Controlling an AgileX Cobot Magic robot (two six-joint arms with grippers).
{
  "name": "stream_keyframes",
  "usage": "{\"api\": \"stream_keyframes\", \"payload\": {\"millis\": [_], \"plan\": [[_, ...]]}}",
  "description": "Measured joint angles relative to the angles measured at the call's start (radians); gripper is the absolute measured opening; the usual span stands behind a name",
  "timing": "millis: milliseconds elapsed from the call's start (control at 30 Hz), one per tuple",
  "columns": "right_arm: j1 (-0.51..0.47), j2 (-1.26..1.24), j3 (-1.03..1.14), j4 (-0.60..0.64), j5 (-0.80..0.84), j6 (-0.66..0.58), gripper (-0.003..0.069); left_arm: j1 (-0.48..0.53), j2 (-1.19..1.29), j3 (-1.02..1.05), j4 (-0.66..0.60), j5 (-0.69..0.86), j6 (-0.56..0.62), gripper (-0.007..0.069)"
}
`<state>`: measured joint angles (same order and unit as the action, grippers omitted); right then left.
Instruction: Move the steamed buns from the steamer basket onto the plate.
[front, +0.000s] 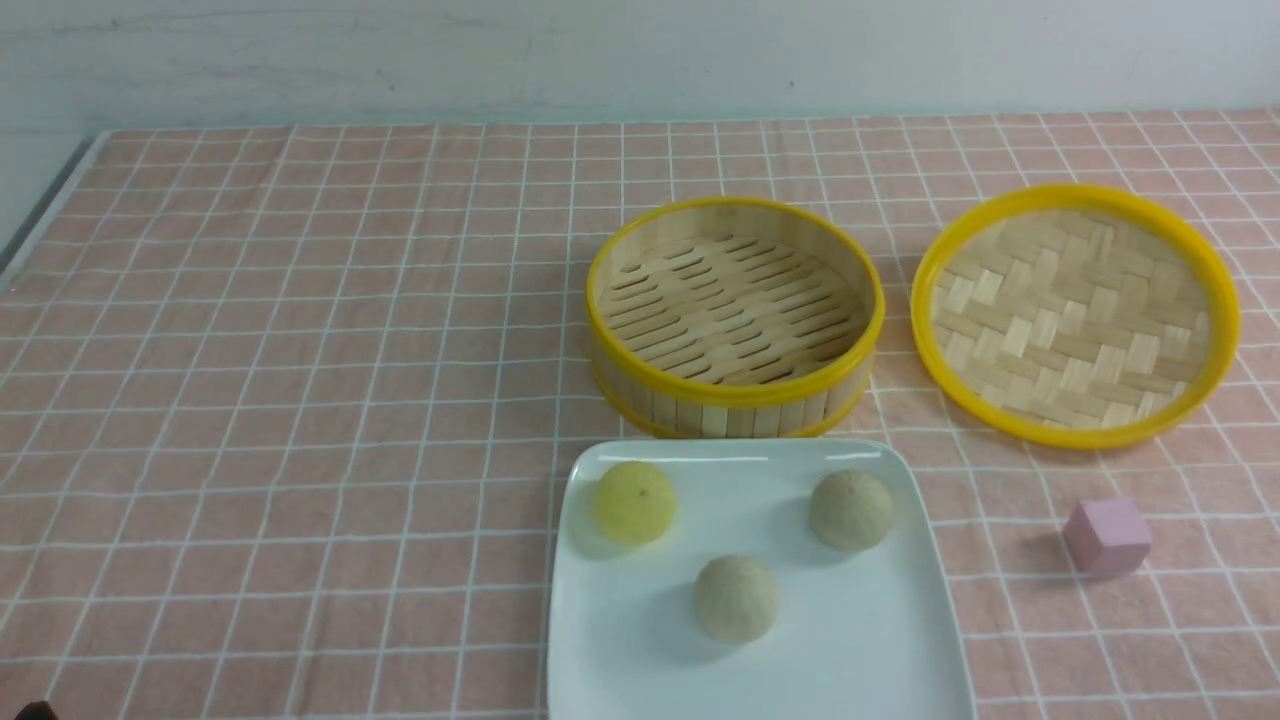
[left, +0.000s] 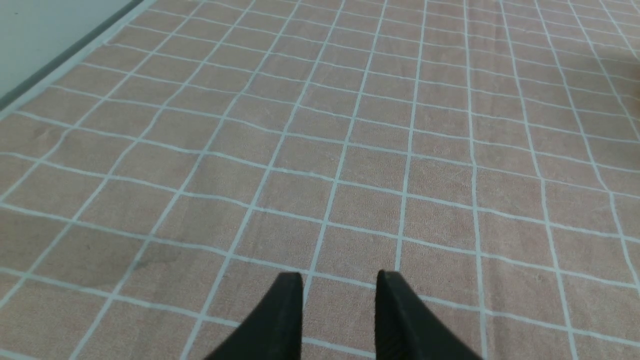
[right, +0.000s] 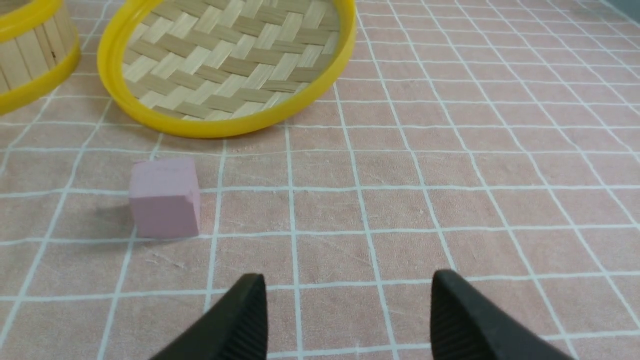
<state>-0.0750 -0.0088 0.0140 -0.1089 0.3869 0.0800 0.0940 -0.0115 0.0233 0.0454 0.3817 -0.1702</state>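
Left hand part-open, right hand also part-open, both empty over the cloth. Three ridged round buns sit on the glossy plate; the slatted basket holds none.

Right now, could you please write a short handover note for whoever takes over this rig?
Left tool: open, empty, over bare tablecloth.
Right tool: part-open, empty, near the pink cube.
Steamed buns: yellow bun and two beige buns all sit apart on the plate.
Steamer basket: empty, just behind the plate; its lid lies beside it.
Done: all three buns moved.
Left: nothing visible.
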Motion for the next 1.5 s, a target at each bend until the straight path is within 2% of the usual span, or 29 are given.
{"api": "stream_keyframes", "payload": {"millis": [1500], "plan": [[0.024,-0.001,-0.002,0.015,0.009,0.007,0.0442,0.0,0.0,0.0,0.0,0.0,0.0,0.024]]}}
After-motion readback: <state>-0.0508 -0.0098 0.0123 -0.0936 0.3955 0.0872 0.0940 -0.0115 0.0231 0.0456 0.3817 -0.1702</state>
